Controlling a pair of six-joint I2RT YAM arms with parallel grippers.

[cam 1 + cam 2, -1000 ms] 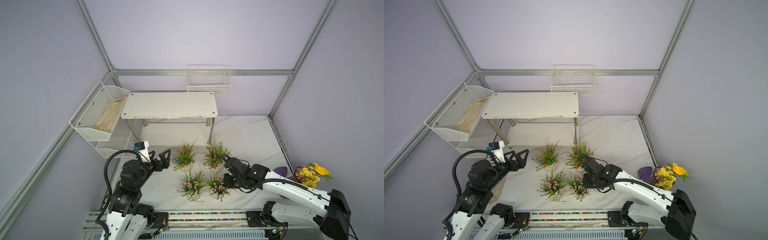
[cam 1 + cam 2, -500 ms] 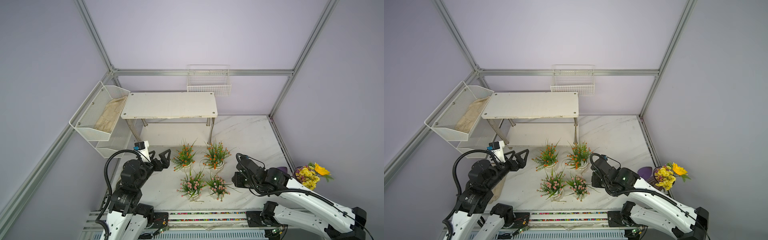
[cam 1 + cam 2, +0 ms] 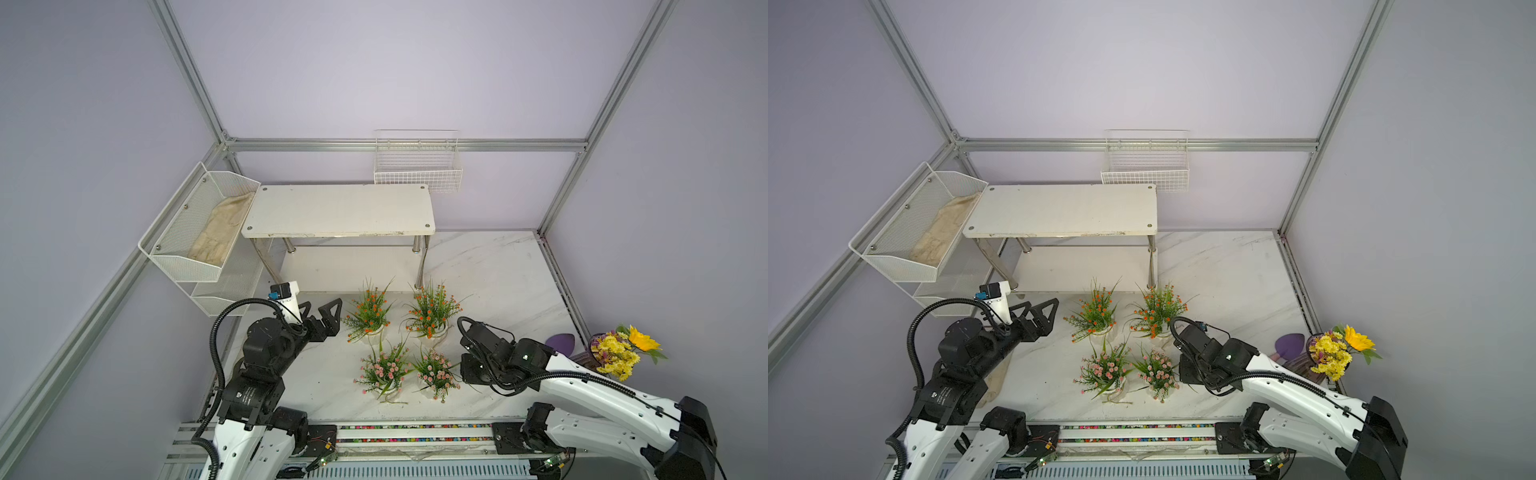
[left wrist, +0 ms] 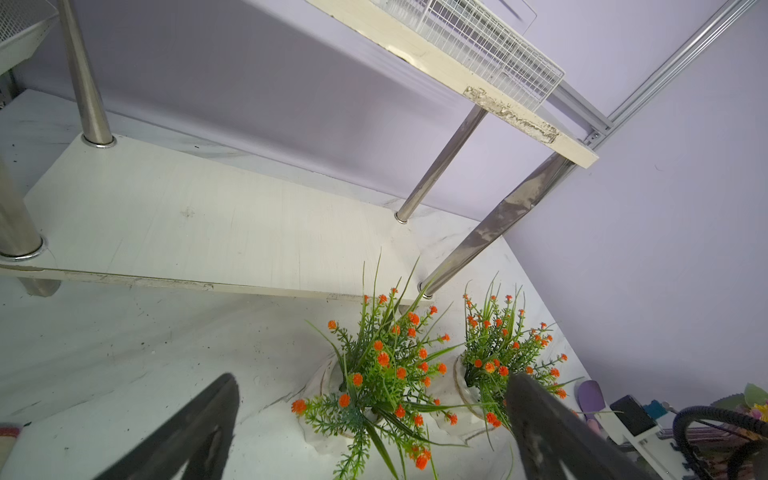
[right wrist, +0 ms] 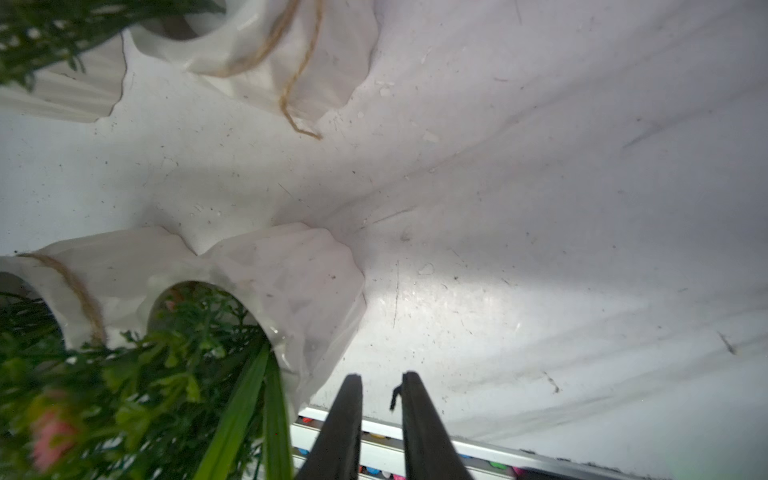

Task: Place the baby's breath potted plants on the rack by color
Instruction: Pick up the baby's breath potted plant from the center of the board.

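The rack [image 3: 338,210] is two long white boards with rounded corners, the top one chipped along its front edge, carried on four slanting chrome legs [image 4: 490,224]; its lower board [image 4: 187,232] is flat, matt and bare. It stands on a white surface [image 3: 478,270] veined like marble and speckled with grit.

Four baby's breath potted plants stand on that surface in front of the rack, none on either board. Each has stiff, spiky green plastic foliage. The two orange plants [image 3: 370,309] are closest to the rack, by its right front leg. The two pink plants [image 3: 436,372] stand one row farther from it. The pots [image 5: 291,282] are glossy white ceramic with ribbed, faceted walls, and at least two are tied with coarse jute twine.

There are two arms. The left gripper [image 3: 322,307] hovers in front of the rack's lower board with its black triangular fingers [image 4: 199,419] spread wide, holding nothing and facing the orange plants. The right gripper [image 5: 380,380] sits low, farther from the rack than the orange row, its slim black fingers drawn to a narrow slit with nothing between them, just beside a pink plant's pot but clear of it
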